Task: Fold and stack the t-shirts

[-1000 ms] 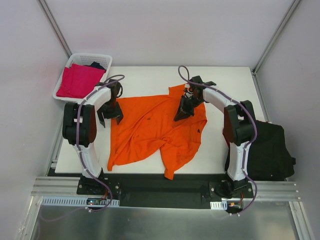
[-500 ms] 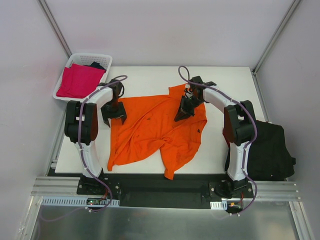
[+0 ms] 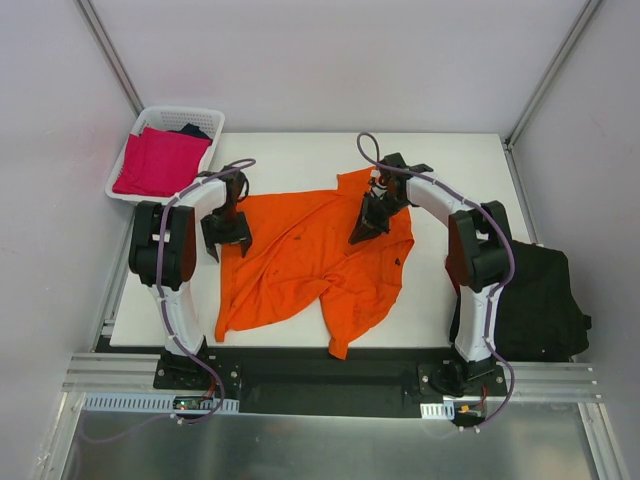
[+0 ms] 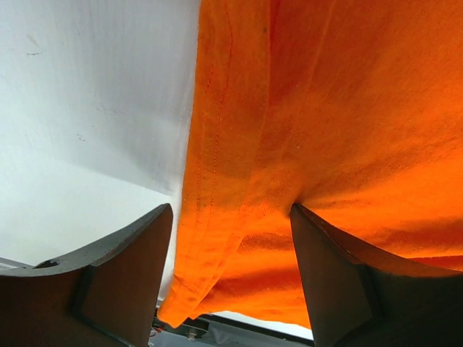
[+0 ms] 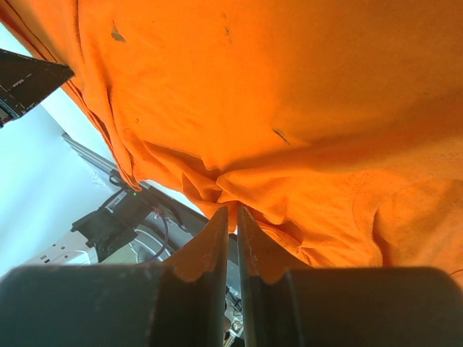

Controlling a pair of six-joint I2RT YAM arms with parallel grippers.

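The bright orange t-shirt (image 3: 310, 262) lies crumpled across the middle of the white table. My left gripper (image 3: 226, 236) is open at the shirt's left edge; in the left wrist view the hem (image 4: 239, 217) lies between its spread fingers (image 4: 123, 275). My right gripper (image 3: 362, 226) is shut and empty above the orange cloth (image 5: 233, 194) near the shirt's upper right. A magenta-pink shirt (image 3: 158, 160) lies in the basket at the back left. A black shirt (image 3: 535, 300) lies on the table's front right corner.
The white lattice basket (image 3: 172, 116) stands at the table's back left corner, with a dark cloth (image 3: 193, 131) behind the pink shirt. The white table (image 3: 300, 160) shows bare behind the orange shirt. Frame posts rise at both back corners.
My left gripper has moved right and slightly nearer, onto the shirt's left edge. The right gripper and the shirt have barely moved.
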